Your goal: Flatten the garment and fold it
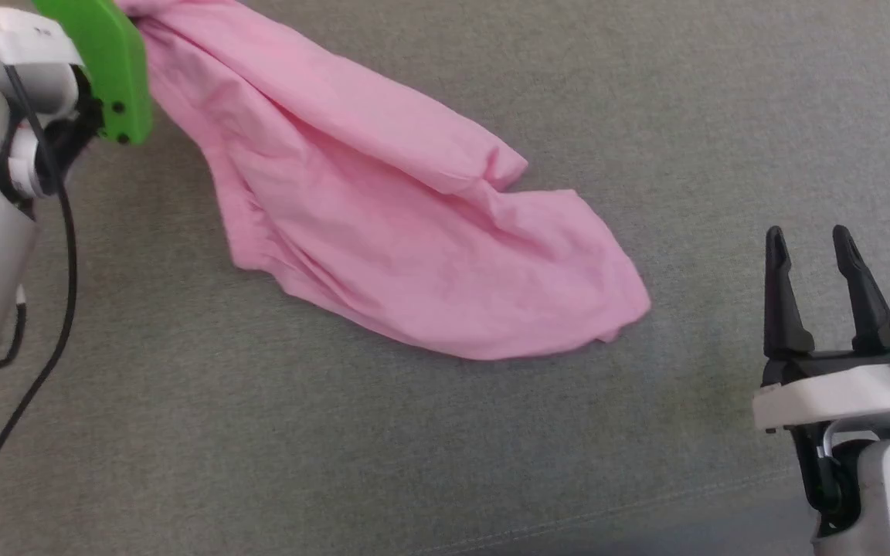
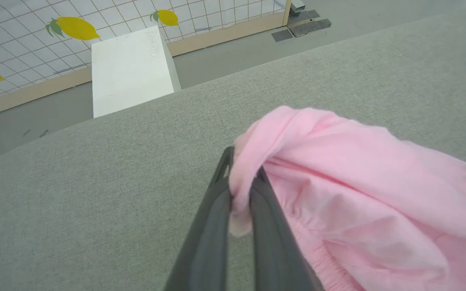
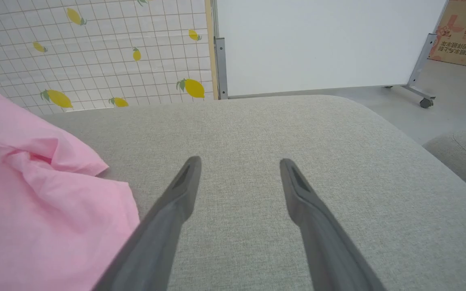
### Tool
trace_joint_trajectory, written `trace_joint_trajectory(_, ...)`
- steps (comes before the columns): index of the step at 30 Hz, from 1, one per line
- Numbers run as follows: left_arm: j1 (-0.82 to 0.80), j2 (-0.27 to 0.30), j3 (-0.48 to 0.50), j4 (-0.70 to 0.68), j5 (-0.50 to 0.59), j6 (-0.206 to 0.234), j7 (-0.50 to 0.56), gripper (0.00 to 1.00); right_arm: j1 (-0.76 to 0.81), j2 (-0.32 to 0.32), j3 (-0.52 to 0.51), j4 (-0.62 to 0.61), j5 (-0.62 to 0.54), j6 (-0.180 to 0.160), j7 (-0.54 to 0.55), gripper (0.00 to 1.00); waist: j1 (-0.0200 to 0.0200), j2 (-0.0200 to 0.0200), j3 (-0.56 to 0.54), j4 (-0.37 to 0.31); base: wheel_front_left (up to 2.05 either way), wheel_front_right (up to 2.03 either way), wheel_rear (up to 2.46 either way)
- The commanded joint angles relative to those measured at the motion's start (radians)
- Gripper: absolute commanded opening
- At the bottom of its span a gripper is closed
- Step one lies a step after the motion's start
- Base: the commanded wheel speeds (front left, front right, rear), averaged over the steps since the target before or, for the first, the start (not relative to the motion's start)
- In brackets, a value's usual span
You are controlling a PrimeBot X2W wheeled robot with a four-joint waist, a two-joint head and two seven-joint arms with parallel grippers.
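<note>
two tools: left tool (image 2: 244, 163) pinching garment (image 1: 414, 232), right tool (image 3: 239, 161) spread.

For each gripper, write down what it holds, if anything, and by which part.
The left gripper pinches the garment by a bunched fold near its gathered waistband; the right gripper is open and holds nothing.

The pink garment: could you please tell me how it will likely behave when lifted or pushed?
The garment is probably very floppy: pinched at one edge by the left gripper, it drapes in folds. It looks thin and light, so should lift easily. On the grey fabric surface it would likely bunch rather than slide.
</note>
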Motion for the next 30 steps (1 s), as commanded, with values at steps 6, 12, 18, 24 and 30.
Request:
trace_joint_trajectory(6, -0.045, -0.024, -0.005, 0.105, 0.042, 0.0, -0.086, 1.0, -0.029, 0.002, 0.019, 0.019, 0.02, -0.002, -0.023, 1.0, 0.0, 0.0, 0.04, -0.036, 0.0, 0.0, 0.0)
trace_joint_trajectory(12, -0.032, -0.045, 0.001, 0.149, 0.057, -0.015, -0.224, 1.0, -0.028, 0.002, 0.014, 0.028, 0.011, -0.002, -0.021, 1.0, 0.0, 0.0, 0.003, -0.003, 0.0, 0.0, 0.0)
trace_joint_trajectory(18, 0.009, -0.064, 0.032, 0.11, 0.067, -0.023, -0.448, 1.0, -0.015, 0.002, -0.003, 0.023, -0.018, -0.002, 0.002, 1.0, 0.0, 0.0, -0.071, 0.056, 0.0, 0.0, 0.0)
trace_joint_trajectory(24, 0.133, -0.063, 0.074, 0.013, 0.08, 0.023, -0.683, 1.0, 0.024, 0.002, -0.017, 0.0, -0.045, -0.002, 0.045, 1.0, 0.0, 0.0, -0.155, 0.124, 0.0, 0.0, 0.0)
trace_joint_trajectory(30, 0.346, -0.049, 0.087, -0.136, 0.081, 0.102, -0.766, 1.0, 0.075, -0.002, -0.025, -0.032, -0.056, -0.002, 0.09, 1.0, 0.0, 0.0, -0.213, 0.188, 0.0, 0.0, 0.0)
